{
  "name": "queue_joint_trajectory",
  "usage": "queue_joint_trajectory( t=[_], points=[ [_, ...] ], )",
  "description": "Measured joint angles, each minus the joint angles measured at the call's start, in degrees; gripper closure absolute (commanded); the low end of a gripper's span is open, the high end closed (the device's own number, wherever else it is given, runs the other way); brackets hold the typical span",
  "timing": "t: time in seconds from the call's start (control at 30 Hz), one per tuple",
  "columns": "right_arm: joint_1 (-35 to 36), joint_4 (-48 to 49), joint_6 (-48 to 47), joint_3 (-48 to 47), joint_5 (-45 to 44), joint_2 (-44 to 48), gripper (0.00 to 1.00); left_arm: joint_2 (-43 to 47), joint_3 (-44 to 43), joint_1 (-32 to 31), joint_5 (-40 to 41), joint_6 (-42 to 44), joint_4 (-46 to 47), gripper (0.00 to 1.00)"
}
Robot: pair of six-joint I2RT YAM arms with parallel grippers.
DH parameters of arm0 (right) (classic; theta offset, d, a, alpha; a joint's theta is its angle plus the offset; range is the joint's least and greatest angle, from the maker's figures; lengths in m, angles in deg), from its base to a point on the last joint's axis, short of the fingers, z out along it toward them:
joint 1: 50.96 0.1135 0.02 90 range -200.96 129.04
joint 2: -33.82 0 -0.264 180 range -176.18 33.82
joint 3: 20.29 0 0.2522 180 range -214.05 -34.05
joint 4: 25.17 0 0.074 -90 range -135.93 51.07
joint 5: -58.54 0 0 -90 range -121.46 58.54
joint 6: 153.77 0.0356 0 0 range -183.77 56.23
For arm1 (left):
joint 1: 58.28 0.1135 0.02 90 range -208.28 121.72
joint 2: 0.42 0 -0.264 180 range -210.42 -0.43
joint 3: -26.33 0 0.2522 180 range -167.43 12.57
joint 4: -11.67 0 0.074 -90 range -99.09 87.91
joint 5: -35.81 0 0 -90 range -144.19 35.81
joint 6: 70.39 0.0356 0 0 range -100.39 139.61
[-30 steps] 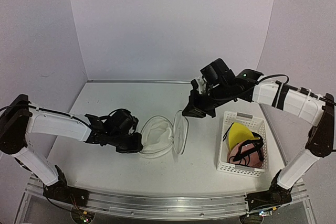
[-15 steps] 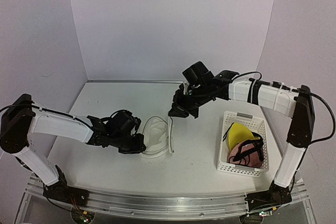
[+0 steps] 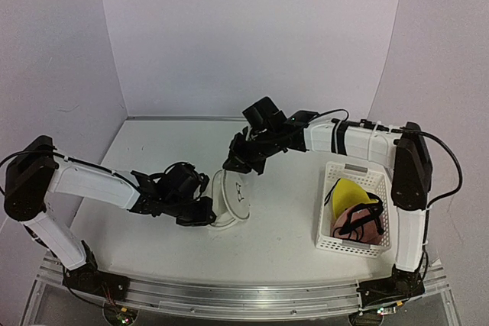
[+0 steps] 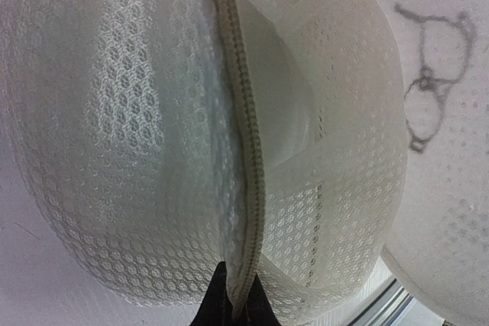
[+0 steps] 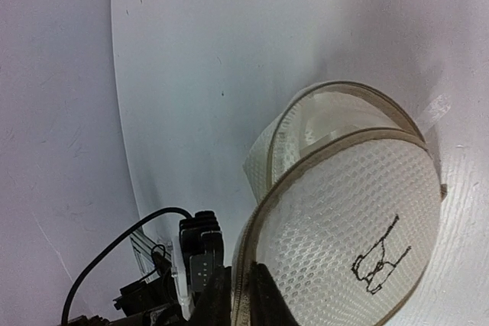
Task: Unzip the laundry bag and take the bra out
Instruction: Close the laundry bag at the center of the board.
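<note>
Mesh laundry bag (image 3: 233,198) stands on edge, printed face rightward; left jaws pinch its seam, right jaws seemingly its rim.

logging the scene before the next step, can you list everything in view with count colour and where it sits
laundry bag: 1, white mesh with a black bra outline on its round face, middle of the table between the arms
basket: 1, white perforated, right side of the table
yellow garment: 1, yellow, in the basket, far half
pink garment: 1, pink with black straps, in the basket, near half
table: 1, white, under everything
left end effector: 1, black, shut on the bag's zip edge
right end effector: 1, black, pinching the bag's top rim
</note>
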Motion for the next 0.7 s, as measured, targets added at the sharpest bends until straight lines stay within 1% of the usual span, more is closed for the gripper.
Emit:
queue_joint_trajectory(
  t=[0.13,0.47,0.57,0.7],
  points=[
    [0.72,1.09,0.55,-1.20,0.07,-2.67,0.63,-0.09,0.00,0.00,-0.02,-0.02,0.02,1.00],
    [1.11,2.69,-0.13,-0.02,-1.09,-2.80,0.53,1.42,1.64,0.00,0.98,-0.26,0.42,0.99],
    [1.11,2.82,-0.15,1.57,-1.31,-2.14,0.51,3.48,2.36,0.00,1.86,-0.48,0.42,0.90],
    [1.11,4.63,0.13,3.50,-1.05,-1.81,0.49,7.04,2.84,0.00,3.28,-1.25,0.52,0.75]
  ],
)
